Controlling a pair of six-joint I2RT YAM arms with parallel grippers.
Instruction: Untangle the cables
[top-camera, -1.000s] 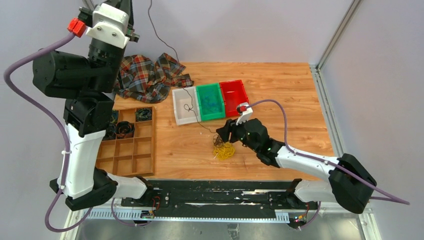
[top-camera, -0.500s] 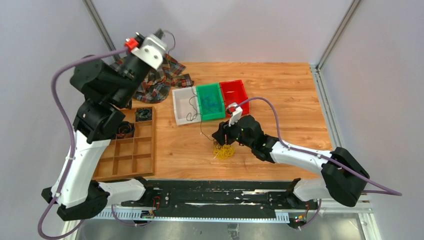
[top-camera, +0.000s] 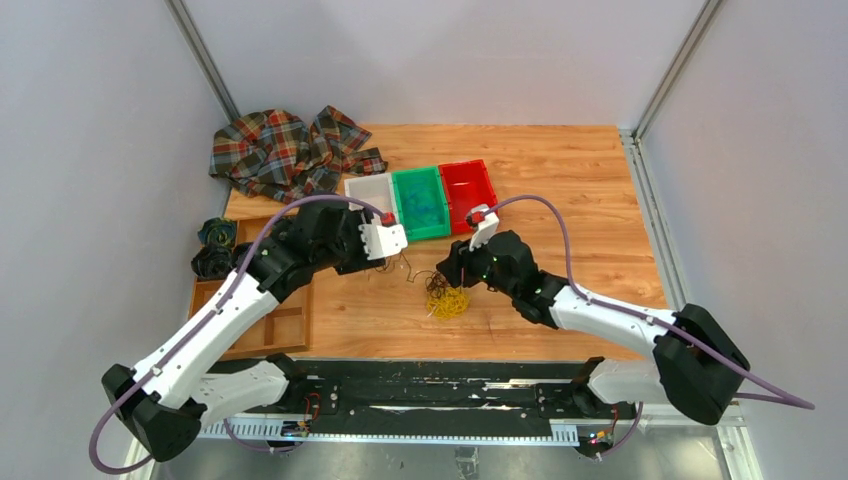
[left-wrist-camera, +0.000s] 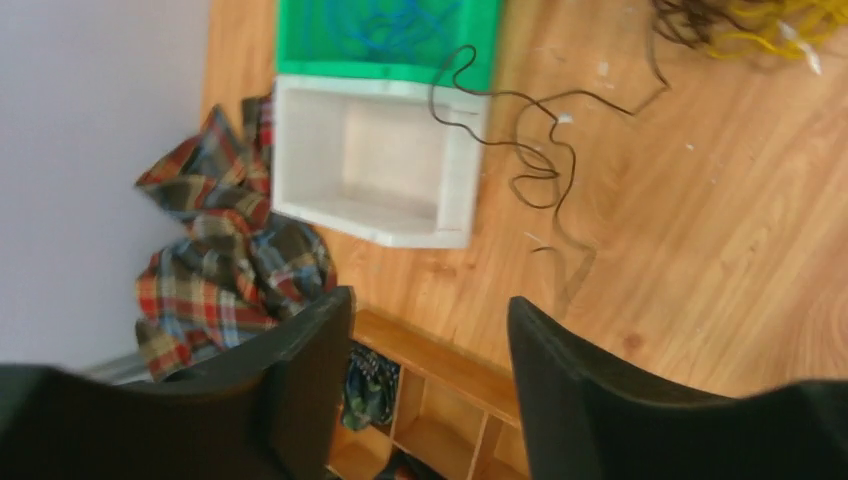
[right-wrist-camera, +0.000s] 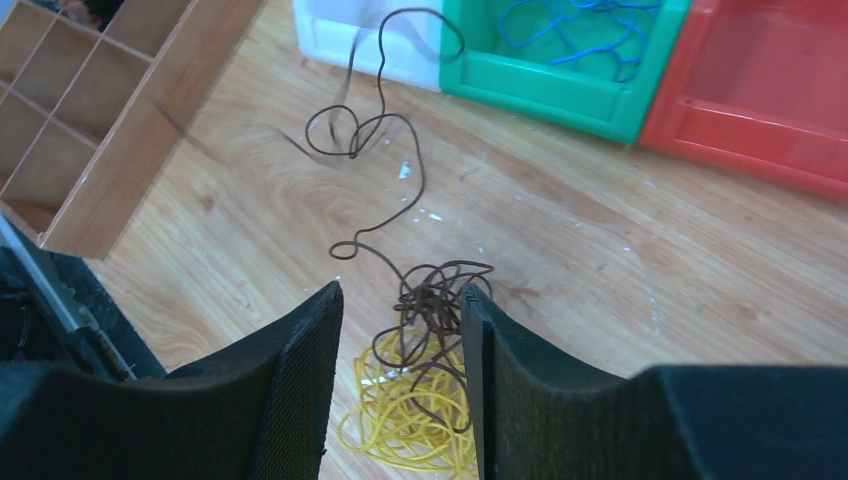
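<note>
- The left arm (top-camera: 215, 325) stretches from its base at the near left corner, forward and toward the middle, held low with the elbow bent.
- The left gripper (left-wrist-camera: 430, 330) tilts down and forward, its two dark fingers (left-wrist-camera: 300, 390) standing wide apart.
- The right arm (top-camera: 600, 315) reaches from the near right corner forward and leftward, also low.
- The right gripper (right-wrist-camera: 400, 310) points mostly leftward and somewhat down, its jaws parted by a narrower gap.
- The two wrists are near each other, not touching.

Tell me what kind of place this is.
Probably a robotics lab cell: two arms bolted to a wooden table, plain walls on metal framing, coloured bins and tangled cables.
</note>
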